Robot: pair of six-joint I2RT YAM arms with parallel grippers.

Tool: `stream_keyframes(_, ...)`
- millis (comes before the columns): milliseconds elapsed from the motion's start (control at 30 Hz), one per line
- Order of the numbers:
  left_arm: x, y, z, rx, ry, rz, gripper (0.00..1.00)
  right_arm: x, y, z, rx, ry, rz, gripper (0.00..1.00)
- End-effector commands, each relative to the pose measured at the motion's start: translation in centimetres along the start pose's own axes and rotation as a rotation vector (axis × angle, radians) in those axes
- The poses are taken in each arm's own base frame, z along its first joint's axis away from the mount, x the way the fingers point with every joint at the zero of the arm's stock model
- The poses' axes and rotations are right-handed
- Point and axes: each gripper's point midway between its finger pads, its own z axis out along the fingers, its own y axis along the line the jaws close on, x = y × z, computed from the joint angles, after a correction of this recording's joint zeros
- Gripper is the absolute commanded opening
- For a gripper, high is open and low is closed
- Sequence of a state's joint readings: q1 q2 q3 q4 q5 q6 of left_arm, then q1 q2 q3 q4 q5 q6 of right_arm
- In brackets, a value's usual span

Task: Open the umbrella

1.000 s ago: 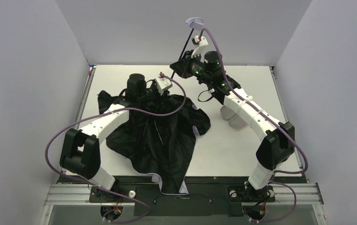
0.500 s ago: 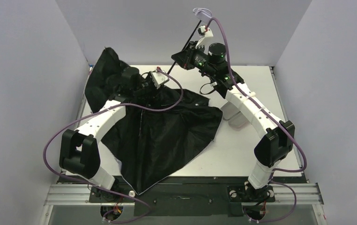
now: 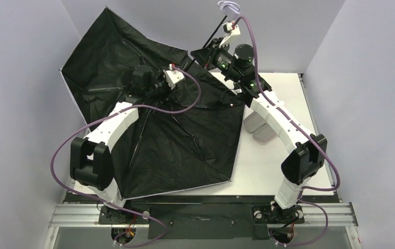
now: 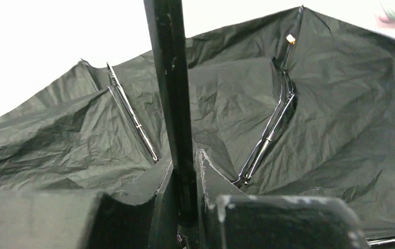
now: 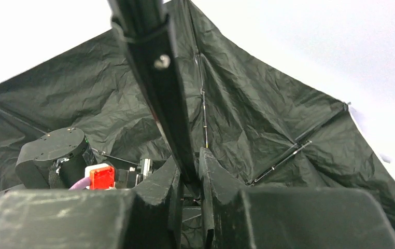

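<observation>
The umbrella's canopy [image 3: 185, 135] is spread wide, its black underside and ribs facing up. It covers the table's left half and rises against the back-left wall. The thin black shaft [image 3: 212, 36] slants up to the right and ends in the lavender handle strap [image 3: 228, 6]. My left gripper [image 3: 184, 70] is shut on the shaft [image 4: 169, 78] low down, near the canopy's hub, with my fingers [image 4: 211, 179] tight on both sides. Higher up the shaft [image 5: 154, 67], my right gripper [image 3: 201, 52] is shut on it too. The canopy's lavender outer side is hidden.
A pale pink fabric sleeve [image 3: 257, 128] lies on the white table [image 3: 283, 98], partly under my right forearm. The enclosure's grey walls [image 3: 29, 78] stand close on three sides, and the canopy's upper edge reaches the back-left one. My left wrist [image 5: 55, 155] shows in the right wrist view.
The canopy has sprung from a crumpled heap into a wide taut spread, rising up the back-left wall. My left gripper slid along the shaft, and the right one lifted the handle a little.
</observation>
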State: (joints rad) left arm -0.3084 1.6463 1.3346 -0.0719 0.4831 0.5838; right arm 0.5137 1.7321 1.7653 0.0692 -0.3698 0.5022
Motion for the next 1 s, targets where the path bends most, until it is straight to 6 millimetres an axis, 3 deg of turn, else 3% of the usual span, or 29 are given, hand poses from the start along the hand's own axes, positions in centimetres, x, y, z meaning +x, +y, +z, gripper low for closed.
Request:
stream_keyframes(0, 8.0, 3.2, -2.3, -0.088, 0.290, -0.086, 0.00, -23.7, 13.1, -12.3, -0.281, -0.668, -0.192, 0.00)
stream_keyframes(133, 1.4, 6.5, -2.0, -0.166, 0.119, -0.043, 0.00, -20.9, 12.0, -11.5, -0.262, -0.592, -0.215, 0.00)
stream_keyframes(200, -2.5, 8.4, -2.2, -0.222, 0.004, 0.013, 0.00, -17.0, 10.4, -10.5, -0.236, -0.495, -0.234, 0.10)
stream_keyframes(300, -6.8, 9.9, -3.1, -0.277, -0.126, 0.088, 0.00, -12.8, 8.5, -10.4, -0.192, -0.394, -0.254, 0.44)
stream_keyframes(333, -8.3, 10.6, -3.5, -0.303, -0.174, 0.121, 0.00, -10.7, 7.6, -10.6, -0.172, -0.348, -0.247, 0.50)
stream_keyframes(367, -9.3, 10.9, -4.0, -0.318, -0.201, 0.141, 0.00, -10.3, 7.6, -11.6, -0.160, -0.335, -0.262, 0.60)
stream_keyframes(400, -10.4, 11.3, -4.4, -0.340, -0.238, 0.179, 0.00, -7.4, 6.0, -11.5, -0.127, -0.273, -0.252, 0.64)
stream_keyframes(433, -11.4, 11.5, -5.0, -0.354, -0.264, 0.204, 0.00, -6.7, 5.7, -12.5, -0.108, -0.253, -0.276, 0.69)
stream_keyframes(467, -12.2, 11.7, -5.4, -0.371, -0.295, 0.251, 0.00, -3.9, 4.3, -12.7, -0.080, -0.192, -0.276, 0.70)
stream_keyframes(500, -13.2, 11.7, -6.0, -0.381, -0.318, 0.282, 0.00, -3.3, 4.0, -13.9, -0.055, -0.175, -0.311, 0.71)
stream_keyframes(533, -13.9, 11.9, -6.4, -0.398, -0.338, 0.336, 0.00, -0.8, 2.5, -14.3, -0.020, -0.120, -0.306, 0.71)
stream_keyframes(567, -14.7, 11.6, -6.9, -0.396, -0.360, 0.371, 0.00, -0.4, 1.9, -15.4, 0.021, -0.109, -0.325, 0.73)
stream_keyframes(600, -14.9, 11.4, -7.1, -0.400, -0.364, 0.437, 0.00, 1.2, 0.1, -15.9, 0.080, -0.077, -0.342, 0.73)
stream_keyframes(700, -15.8, 9.4, -8.1, -0.376, -0.388, 0.705, 0.00, 2.6, -3.2, -17.8, 0.215, -0.018, -0.328, 0.75)
stream_keyframes(867, -15.5, 6.6, -9.2, -0.269, -0.346, 0.969, 0.00, 1.0, -8.8, -19.6, 0.340, 0.041, -0.167, 0.75)
stream_keyframes(967, -13.1, 4.7, -9.4, -0.070, -0.243, 1.102, 0.00, -0.5, -8.8, -19.6, 0.295, 0.101, -0.123, 0.72)
